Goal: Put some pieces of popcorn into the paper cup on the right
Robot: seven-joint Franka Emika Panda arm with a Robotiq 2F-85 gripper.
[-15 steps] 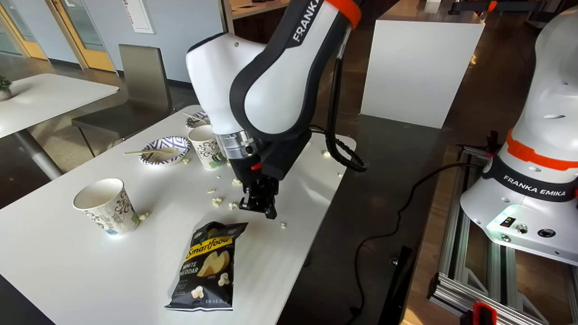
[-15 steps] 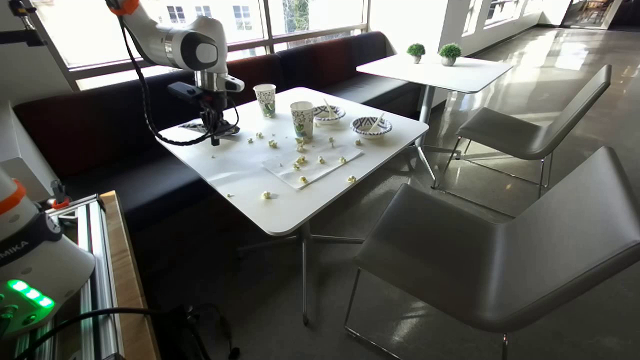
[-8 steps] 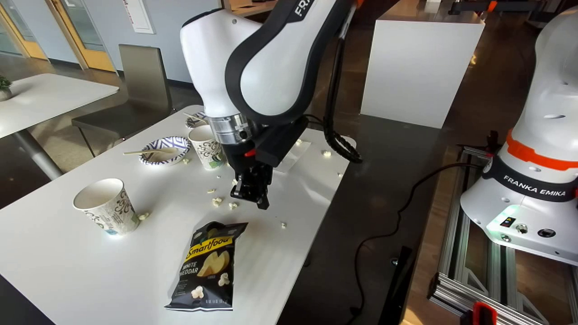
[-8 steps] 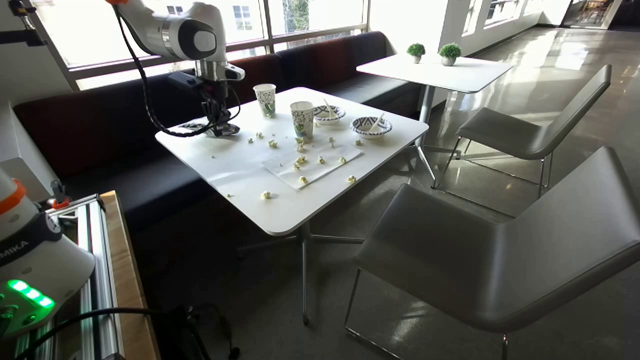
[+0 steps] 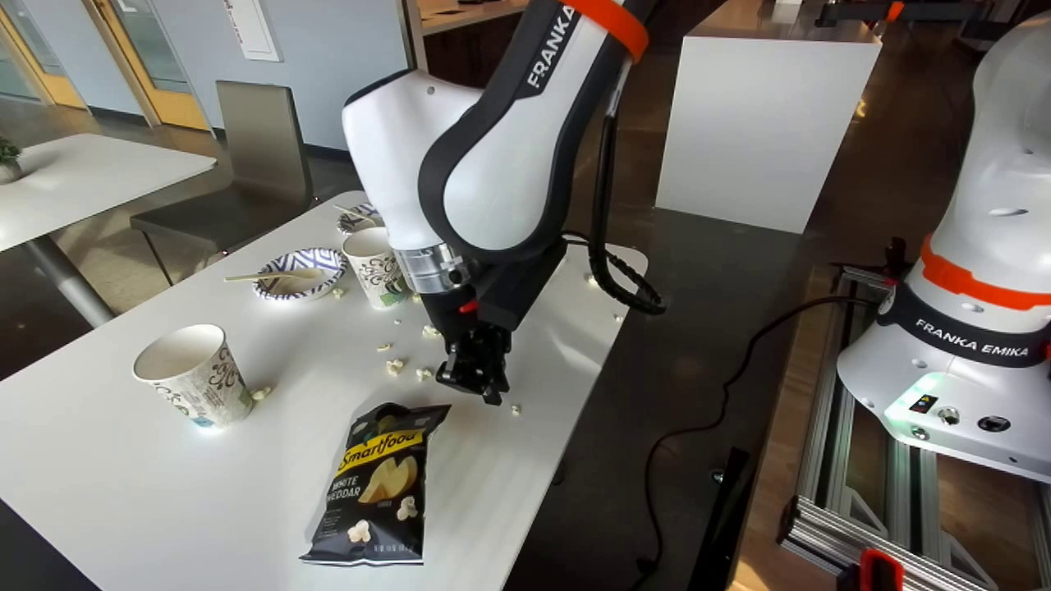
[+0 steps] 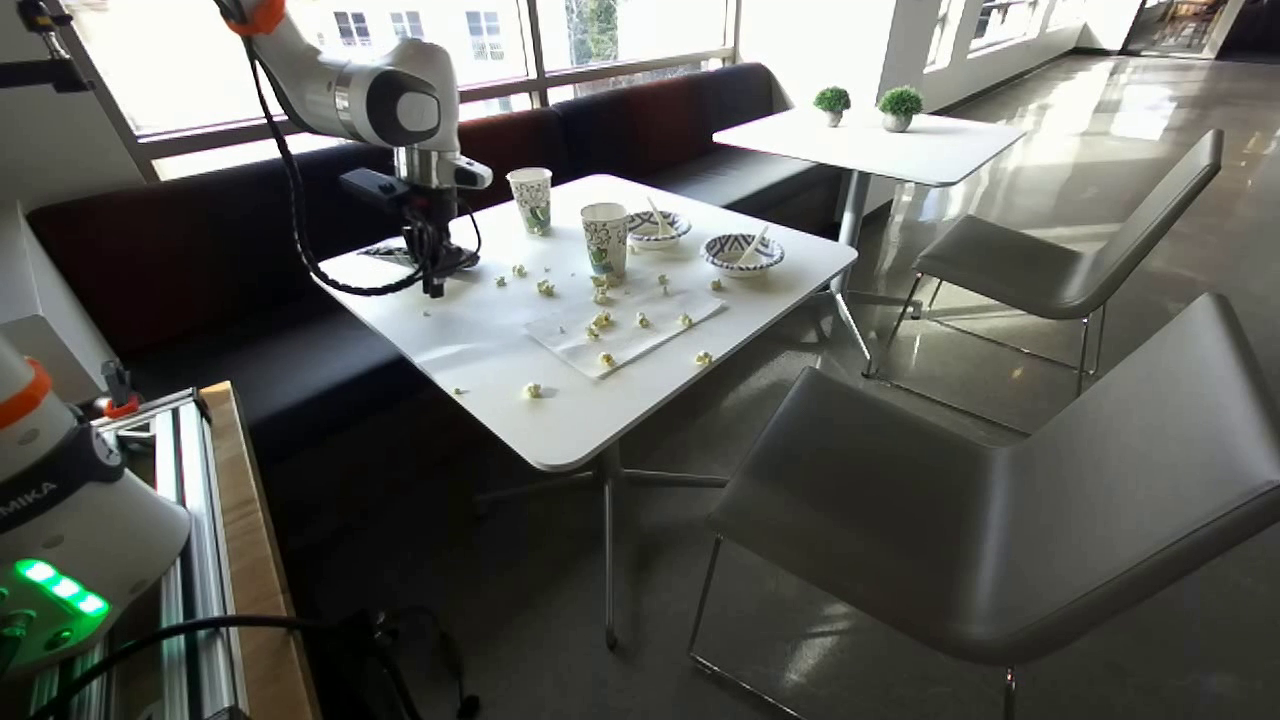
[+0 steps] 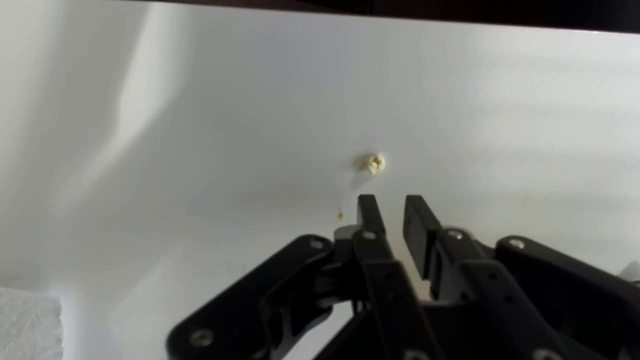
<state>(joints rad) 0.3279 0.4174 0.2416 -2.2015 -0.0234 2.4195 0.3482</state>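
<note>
A small cream popcorn piece [image 5: 516, 410] lies alone on the white table; it also shows in the wrist view [image 7: 375, 163], just beyond the fingertips. My gripper [image 7: 391, 198] is partly open with nothing between its fingers. In an exterior view the gripper [image 5: 491, 398] hangs low, just beside that piece. More popcorn pieces [image 5: 395, 366] lie scattered on the table, several around a white paper sheet. Two patterned paper cups stand upright: a cup near the bag [image 5: 197, 377] and a cup by the bowls [image 5: 375, 269]. I cannot tell which is meant. The cup bottoms inside are hidden.
A black-and-yellow snack bag [image 5: 369, 492] lies near the gripper. Two patterned bowls with utensils, such as this bowl [image 6: 742, 256], stand toward the far edge. A flat white paper sheet [image 6: 630, 340] lies on the table. The table edge [image 7: 320, 14] is near the lone piece.
My gripper moved up and away from the lone popcorn piece half a second ago. Now it is back lower and slightly closer to that piece than a second ago. The cups, bag and popcorn stay put.
</note>
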